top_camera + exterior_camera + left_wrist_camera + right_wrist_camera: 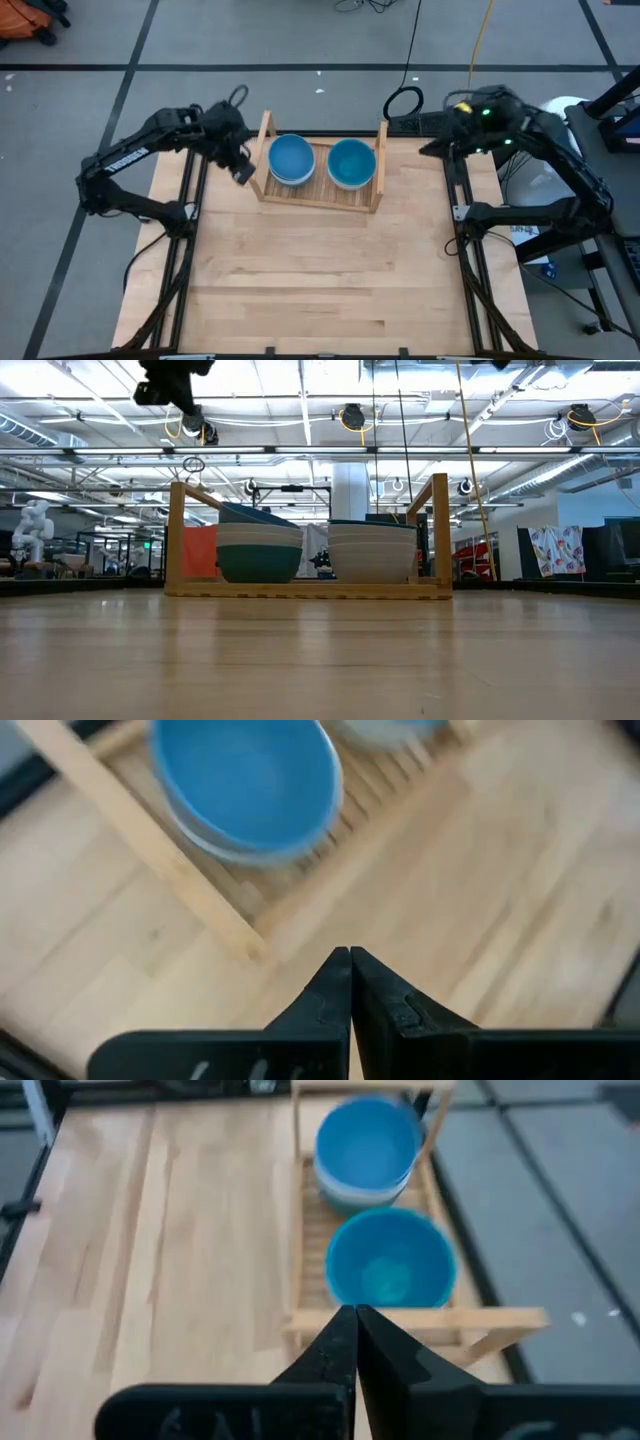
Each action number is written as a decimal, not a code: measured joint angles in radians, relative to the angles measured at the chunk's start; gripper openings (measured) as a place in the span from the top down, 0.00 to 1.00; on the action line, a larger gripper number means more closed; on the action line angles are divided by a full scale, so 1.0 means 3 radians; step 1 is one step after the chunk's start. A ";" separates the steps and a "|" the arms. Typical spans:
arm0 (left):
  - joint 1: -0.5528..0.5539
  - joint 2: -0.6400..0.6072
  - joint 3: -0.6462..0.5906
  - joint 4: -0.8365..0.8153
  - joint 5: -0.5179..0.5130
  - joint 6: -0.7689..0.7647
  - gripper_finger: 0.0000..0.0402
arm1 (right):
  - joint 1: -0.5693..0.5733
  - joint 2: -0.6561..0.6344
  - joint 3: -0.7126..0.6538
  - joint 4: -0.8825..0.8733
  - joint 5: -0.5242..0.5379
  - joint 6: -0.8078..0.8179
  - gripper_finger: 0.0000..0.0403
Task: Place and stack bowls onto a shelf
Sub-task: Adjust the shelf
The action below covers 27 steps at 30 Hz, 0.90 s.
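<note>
- The shelf (320, 195) stands at the far edge of the desk (320, 290), long axis running left to right, its side boards upright.
- Two stacks of bowls sit on it side by side, mouths up: left stack (291, 158) blue-topped with a teal bowl at its base, right stack (351, 163) blue-topped.
- Left claw (243, 174), closed and empty, hangs just beside the shelf's left board.
- Right claw (425, 150), closed and empty, sits near the shelf's right end.

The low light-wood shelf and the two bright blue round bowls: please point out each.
Low light-wood shelf (267, 131), high view, left side board.
Left bright blue round bowl (292, 156), high view, inside.
Right bright blue round bowl (351, 161), high view, inside.
</note>
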 joint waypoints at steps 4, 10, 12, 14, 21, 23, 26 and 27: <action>-0.0374 -0.0005 0.0000 -0.0185 -0.0094 0.0106 0.99 | 0.0198 0.0001 -0.0386 0.0094 0.0001 0.0027 1.00; -0.0763 -0.0004 0.0000 -0.0267 -0.0168 -0.0007 1.00 | 0.0501 0.0000 -0.0917 0.0405 0.0001 0.0051 1.00; -0.0870 -0.0006 -0.0030 -0.0294 -0.0226 -0.0081 1.00 | 0.0602 0.0001 -0.1063 0.0525 0.0001 0.0063 1.00; -0.0964 -0.0007 -0.0126 -0.0281 -0.0259 -0.0164 1.00 | 0.0704 0.0004 -0.1195 0.0659 0.0000 0.0127 1.00; -0.1171 -0.0002 -0.0707 0.0007 -0.0268 -0.0308 1.00 | 0.0995 0.0002 -0.1562 0.0993 0.0000 0.0165 1.00; -0.1196 0.0001 -0.0882 0.0217 -0.0267 -0.0308 1.00 | 0.1060 0.0001 -0.1659 0.1109 -0.0003 0.0212 1.00; -0.1200 -0.0002 -0.1106 0.0489 -0.0266 -0.0298 1.00 | 0.1132 0.0000 -0.1830 0.1339 -0.0007 0.0308 1.00; -0.1199 -0.0001 -0.1171 0.0556 -0.0267 -0.0274 1.00 | 0.1154 0.0000 -0.1901 0.1442 -0.0007 0.0338 1.00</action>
